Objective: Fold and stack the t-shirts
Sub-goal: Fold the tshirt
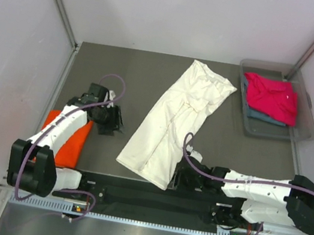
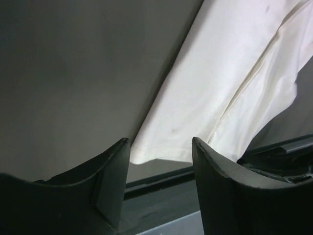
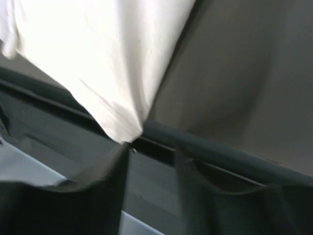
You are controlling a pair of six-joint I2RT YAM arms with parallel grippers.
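A cream-white t-shirt (image 1: 174, 120), folded into a long strip, lies diagonally across the middle of the table. My left gripper (image 1: 112, 123) hovers to its left with the jaws open and nothing between them. In the left wrist view the cream cloth (image 2: 220, 73) lies beyond the left gripper (image 2: 159, 147). My right gripper (image 1: 178, 175) sits at the strip's near right corner. In the blurred right wrist view the right gripper (image 3: 151, 149) is open, and the cream shirt's corner (image 3: 98, 58) ends just at the left fingertip, outside the gap. An orange t-shirt (image 1: 76, 143) lies under the left arm.
A clear plastic bin (image 1: 308, 123) at the back right holds a magenta-pink t-shirt (image 1: 273, 96) on top of a grey-blue one (image 1: 260, 116). A black rail (image 1: 132, 189) runs along the table's near edge. Grey walls close in on both sides.
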